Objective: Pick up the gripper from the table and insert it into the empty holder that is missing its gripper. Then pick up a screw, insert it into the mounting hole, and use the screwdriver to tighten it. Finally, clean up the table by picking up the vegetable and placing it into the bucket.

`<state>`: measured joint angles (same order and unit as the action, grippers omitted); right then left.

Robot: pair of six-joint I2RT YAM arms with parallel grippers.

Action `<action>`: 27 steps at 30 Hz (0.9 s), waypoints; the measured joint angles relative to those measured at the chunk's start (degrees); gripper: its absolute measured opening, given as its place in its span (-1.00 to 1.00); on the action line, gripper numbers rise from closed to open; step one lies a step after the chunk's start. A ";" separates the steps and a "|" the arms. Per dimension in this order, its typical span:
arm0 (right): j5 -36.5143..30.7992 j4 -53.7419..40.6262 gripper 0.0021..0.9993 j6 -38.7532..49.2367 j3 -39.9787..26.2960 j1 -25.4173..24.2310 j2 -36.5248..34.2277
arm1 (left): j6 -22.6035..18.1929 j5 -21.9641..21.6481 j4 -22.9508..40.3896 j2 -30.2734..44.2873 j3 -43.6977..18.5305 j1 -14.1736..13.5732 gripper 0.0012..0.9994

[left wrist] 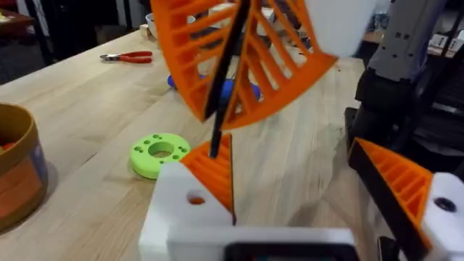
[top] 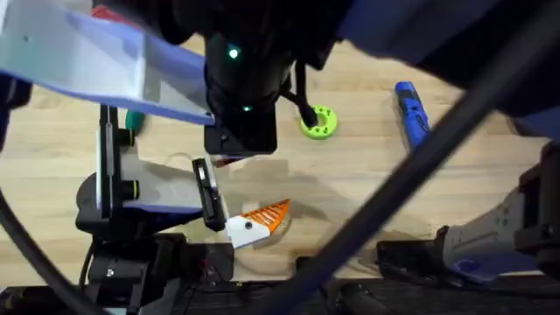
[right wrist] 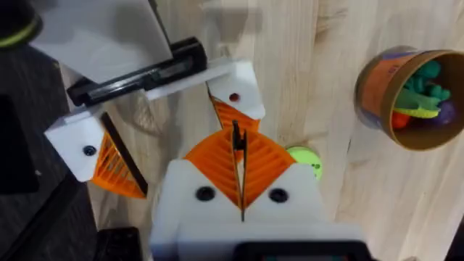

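Above the table (left wrist: 87, 101), right claw (right wrist: 239, 206) pinches a thin dark screw (right wrist: 236, 141) — left claw (left wrist: 290, 199) gapes.

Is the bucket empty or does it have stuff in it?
Not empty. The right wrist view looks down into the bucket, and colourful toy pieces lie inside. How full it is, I cannot tell.

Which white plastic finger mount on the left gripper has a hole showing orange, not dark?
The white mount beside the bright green holed disc: its hole shows orange. The other mount has a dark one.
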<state>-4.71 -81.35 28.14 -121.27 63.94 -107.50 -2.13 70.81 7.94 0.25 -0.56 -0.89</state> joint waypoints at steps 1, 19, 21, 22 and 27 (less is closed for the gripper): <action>-0.01 -0.04 -0.99 0.29 0.00 0.08 -0.15 | 0.00 0.00 -0.01 0.00 0.00 0.00 0.97; -0.13 1.65 -0.99 3.65 -0.09 0.47 -1.39 | 0.00 0.00 0.01 0.00 0.00 0.00 0.97; -0.17 1.80 -0.99 3.67 -0.09 0.47 -1.99 | 0.00 0.00 0.00 0.00 0.00 0.00 0.97; -0.17 1.84 -0.99 3.67 -0.09 0.47 -2.21 | 0.00 0.00 0.01 0.00 0.00 0.00 0.97; -0.20 1.86 -0.99 3.69 -0.09 0.47 -2.49 | 0.00 0.00 -0.01 0.00 0.00 0.00 0.97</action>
<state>-4.91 -79.48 31.83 -121.36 64.40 -110.00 -2.13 70.81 7.93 0.25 -0.56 -0.89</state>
